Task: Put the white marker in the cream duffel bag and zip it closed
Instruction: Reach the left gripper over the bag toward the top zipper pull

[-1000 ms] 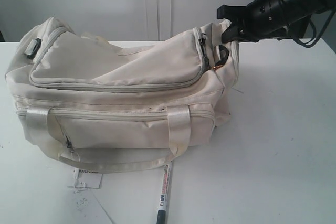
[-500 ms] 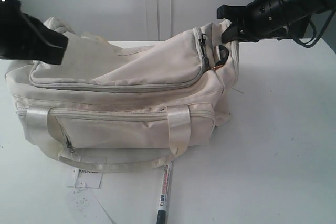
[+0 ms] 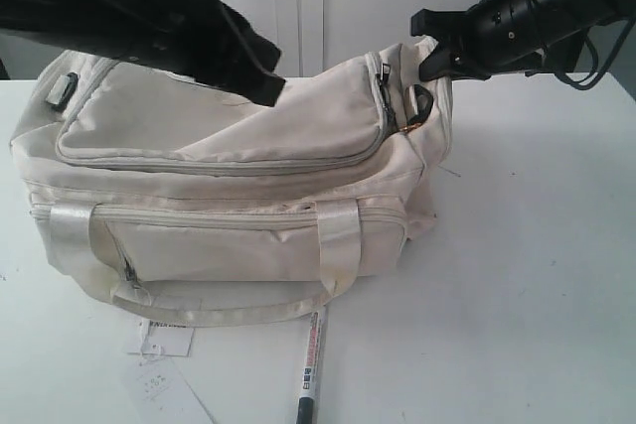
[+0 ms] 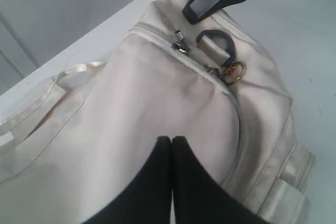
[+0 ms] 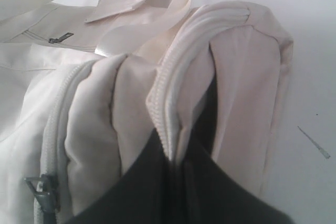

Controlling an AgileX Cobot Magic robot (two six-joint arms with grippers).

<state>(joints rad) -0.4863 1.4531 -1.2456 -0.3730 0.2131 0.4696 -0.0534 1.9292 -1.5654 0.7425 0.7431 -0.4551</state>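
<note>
Left claw (image 3: 266,89) swung in from 9 o'clock within the last second. Now hangs over top flap of big soft cream fabric duffel bag (image 3: 229,206), fingers pressed together, nothing in them. Right claw (image 3: 429,59) unmoved at bag's 2 o'clock end, pinched on zipper-edge fabric, propping it up. Slim white marker (image 3: 311,359) with red print untouched on white table (image 3: 537,275), bag's 6 o'clock, just beside front handle (image 3: 229,307). Top zip looks closed. Guess: left going for grey zip pulls (image 4: 178,45); marker step not begun.
</note>
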